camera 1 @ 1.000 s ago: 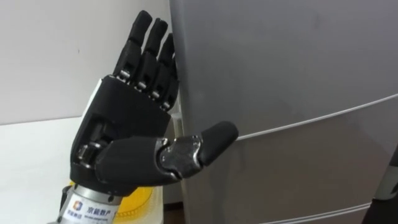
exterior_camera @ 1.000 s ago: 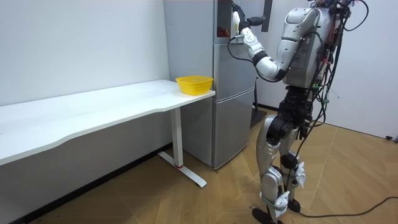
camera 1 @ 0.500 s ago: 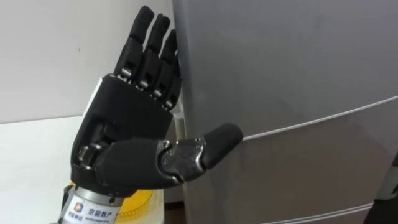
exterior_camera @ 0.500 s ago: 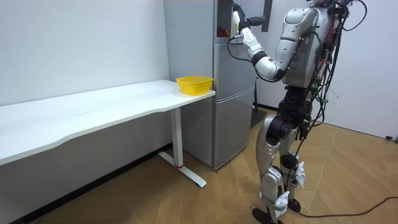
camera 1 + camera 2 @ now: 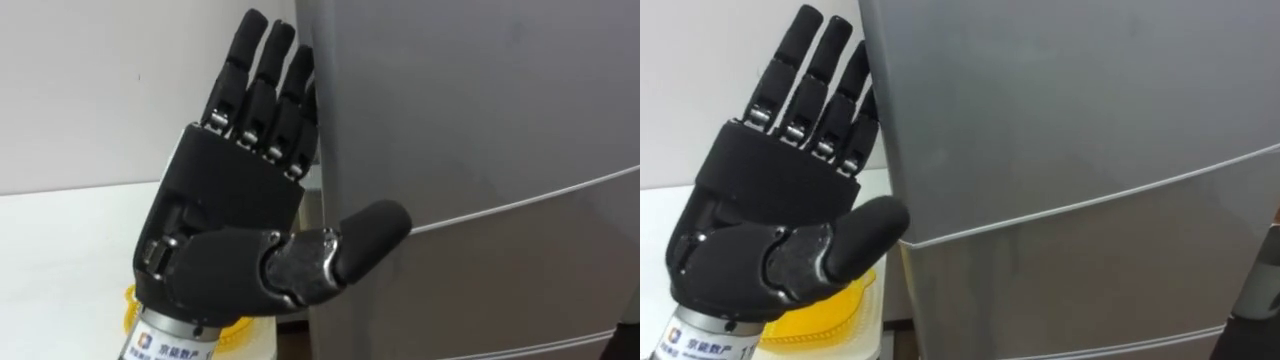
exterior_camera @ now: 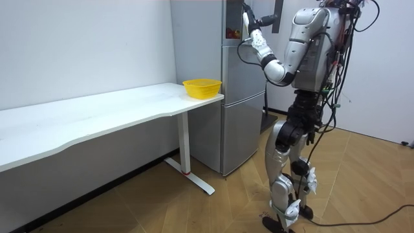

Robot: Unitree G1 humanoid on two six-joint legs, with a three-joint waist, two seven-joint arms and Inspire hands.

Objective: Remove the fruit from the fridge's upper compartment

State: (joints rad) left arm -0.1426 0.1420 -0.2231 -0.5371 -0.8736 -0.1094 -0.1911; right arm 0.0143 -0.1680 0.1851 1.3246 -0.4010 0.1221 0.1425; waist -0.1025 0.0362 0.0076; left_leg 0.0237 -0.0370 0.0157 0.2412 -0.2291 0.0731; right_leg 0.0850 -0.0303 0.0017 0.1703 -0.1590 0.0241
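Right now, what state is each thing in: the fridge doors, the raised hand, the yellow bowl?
Upper fridge door: partly open; the inside shows past its left edge.
Door below it: shut.
Left hand: open, fingers straight along the upper door's left edge, thumb across its front.
Yellow bowl: upright on the end of the white table beside the fridge; contents cannot be told.

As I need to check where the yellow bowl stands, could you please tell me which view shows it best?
The room view: the yellow bowl stands whole on the white table's end, beside the fridge. In the eye views a part of it peeks out below the left hand, raised open at the fridge's edge.
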